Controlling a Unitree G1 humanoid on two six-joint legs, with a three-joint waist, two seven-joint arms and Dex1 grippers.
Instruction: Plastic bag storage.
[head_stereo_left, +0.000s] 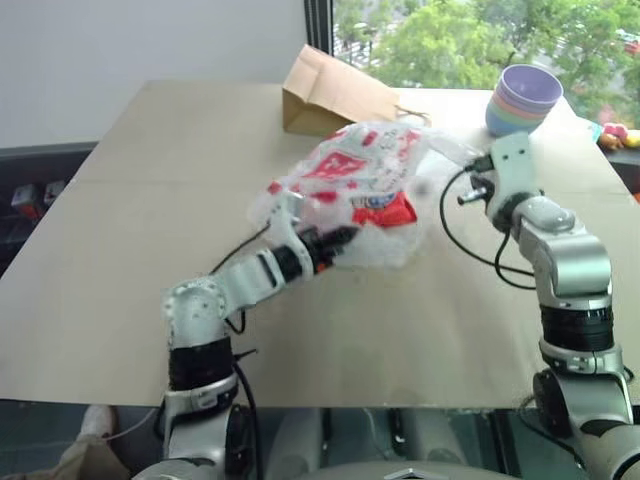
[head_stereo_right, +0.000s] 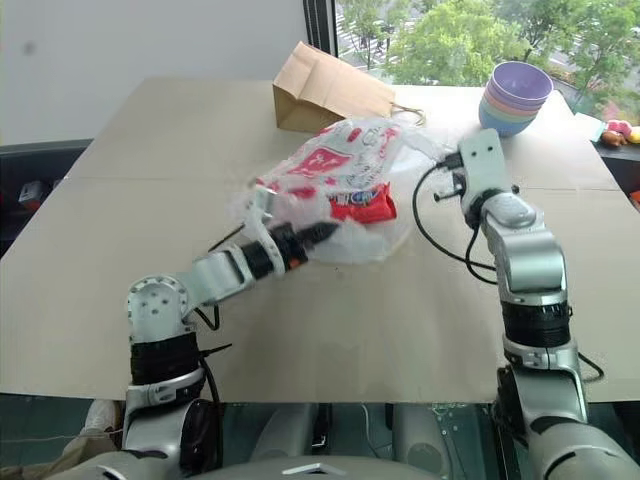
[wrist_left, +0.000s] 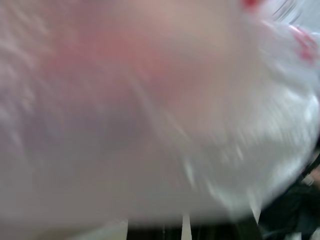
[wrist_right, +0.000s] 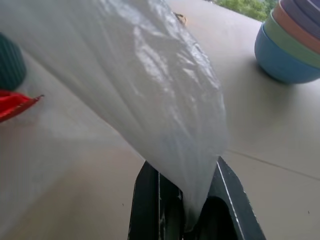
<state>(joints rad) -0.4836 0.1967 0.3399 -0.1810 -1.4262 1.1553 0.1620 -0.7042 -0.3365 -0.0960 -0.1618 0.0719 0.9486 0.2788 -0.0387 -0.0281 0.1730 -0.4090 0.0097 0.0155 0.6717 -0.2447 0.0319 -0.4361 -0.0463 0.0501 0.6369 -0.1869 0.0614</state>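
The plastic bag (head_stereo_left: 360, 185), thin crinkly translucent white film with a red logo and red marks, hangs bunched above the middle of the table between my two grippers. My left gripper (head_stereo_left: 335, 240) presses into its lower left side, black fingers together on the film, and the film lies right against the left wrist view (wrist_left: 150, 115). My right gripper (wrist_right: 187, 180) is shut on a stretched edge of the plastic bag (wrist_right: 160, 90) at the right side. A red packet (head_stereo_left: 385, 210) shows through the film.
A brown paper bag (head_stereo_left: 330, 95) lies on its side behind the plastic bag. A stack of pastel bowls (head_stereo_left: 525, 98) stands at the back right of the beige table (head_stereo_left: 130, 250). Small toys (head_stereo_left: 615, 135) sit at the far right edge.
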